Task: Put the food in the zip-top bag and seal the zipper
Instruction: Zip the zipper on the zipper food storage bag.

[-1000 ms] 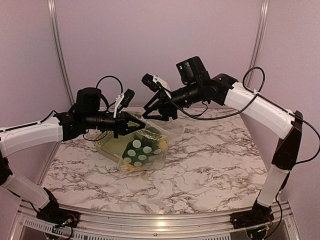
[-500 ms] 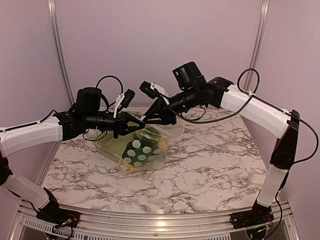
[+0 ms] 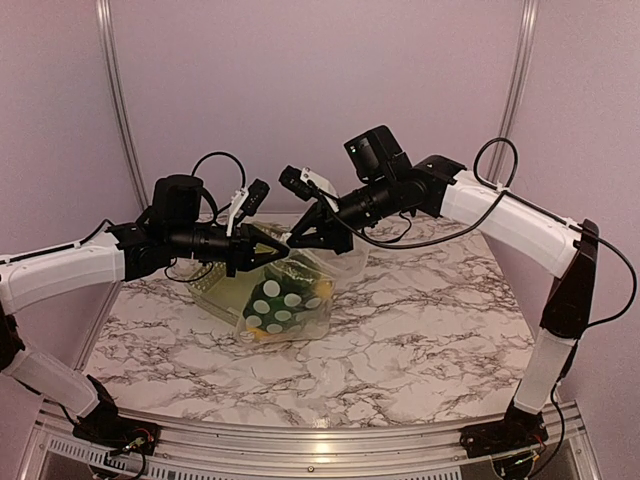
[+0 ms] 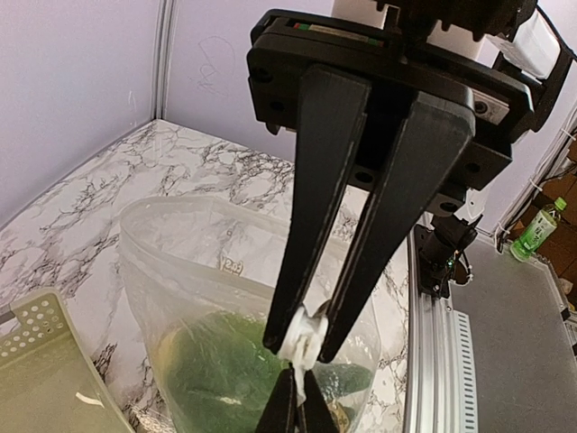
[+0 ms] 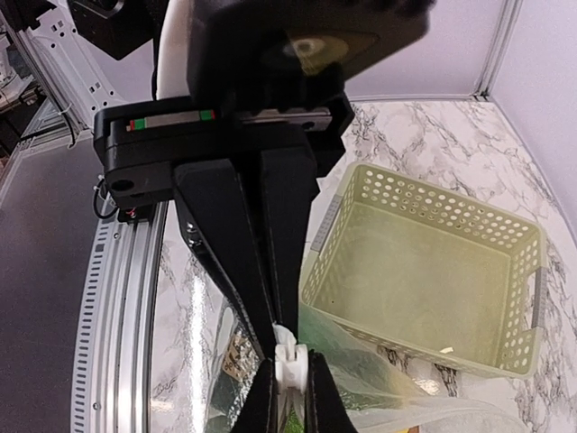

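Note:
The zip-top bag [image 3: 290,305], clear with white dots, stands mid-table, and its mouth shows in the left wrist view [image 4: 180,244]. Dark green food [image 4: 212,383] and an orange-yellow piece [image 3: 262,335] lie inside it. My left gripper [image 3: 283,247] is shut on the bag's mouth edge, as both wrist views show [image 4: 297,404] [image 5: 278,327]. My right gripper [image 3: 297,240] meets it tip to tip. It is shut on a small white tab [image 5: 290,359] at the same corner of the mouth, also in the left wrist view [image 4: 303,338]. The zipper strip itself is too faint to make out.
The pale green lattice basket [image 3: 207,290] sits just behind and left of the bag, touching it. It shows in the right wrist view [image 5: 433,200] with only a white scrap [image 5: 442,350] inside. The table's metal rail [image 4: 433,361] runs along the near edge.
My right gripper has moved down to the left gripper's tip and closed on the white tab. The left arm and the bag have stayed put.

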Available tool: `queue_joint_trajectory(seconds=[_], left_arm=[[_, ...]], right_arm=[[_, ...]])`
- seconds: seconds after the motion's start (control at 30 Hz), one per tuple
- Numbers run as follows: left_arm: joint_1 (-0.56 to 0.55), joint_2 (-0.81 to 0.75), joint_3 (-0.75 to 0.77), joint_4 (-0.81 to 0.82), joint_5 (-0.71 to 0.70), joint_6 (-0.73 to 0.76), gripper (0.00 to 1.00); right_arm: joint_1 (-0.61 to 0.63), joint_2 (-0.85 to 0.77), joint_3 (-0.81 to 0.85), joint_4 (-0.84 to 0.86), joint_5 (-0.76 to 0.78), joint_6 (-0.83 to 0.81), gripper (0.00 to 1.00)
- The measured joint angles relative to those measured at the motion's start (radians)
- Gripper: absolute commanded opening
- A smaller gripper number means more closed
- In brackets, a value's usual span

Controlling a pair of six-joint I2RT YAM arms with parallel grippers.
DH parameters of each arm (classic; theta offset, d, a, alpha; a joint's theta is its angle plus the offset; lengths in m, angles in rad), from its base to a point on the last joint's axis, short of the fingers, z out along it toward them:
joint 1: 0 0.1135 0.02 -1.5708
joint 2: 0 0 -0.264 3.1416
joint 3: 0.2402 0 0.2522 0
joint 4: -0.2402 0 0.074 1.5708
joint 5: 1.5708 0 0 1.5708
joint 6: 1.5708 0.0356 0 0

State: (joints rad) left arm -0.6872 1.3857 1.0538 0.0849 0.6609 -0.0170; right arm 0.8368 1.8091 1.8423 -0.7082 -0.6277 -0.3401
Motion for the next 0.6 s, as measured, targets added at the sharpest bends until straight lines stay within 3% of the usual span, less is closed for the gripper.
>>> queue_joint_trajectory(seconds=[0.07,0.13,0.27,0.6], left_arm=[[0.0,0.0,0.0,0.0,-0.001,0.006,0.26],[0.0,0.0,0.0,-0.002,-0.008,0.0,0.29],[0.0,0.0,0.011,-0.003,-0.015,0.002,0.24],[0.001,0.011,0.053,-0.011,0.016,0.005,0.0]], right_arm=[[0.0,0.0,0.0,0.0,-0.003,0.003,0.0],[0.0,0.001,0.001,-0.002,-0.01,0.01,0.0],[0.001,0.003,0.011,-0.008,-0.016,0.02,0.0],[0.001,0.003,0.04,-0.024,-0.001,0.026,0.0]])
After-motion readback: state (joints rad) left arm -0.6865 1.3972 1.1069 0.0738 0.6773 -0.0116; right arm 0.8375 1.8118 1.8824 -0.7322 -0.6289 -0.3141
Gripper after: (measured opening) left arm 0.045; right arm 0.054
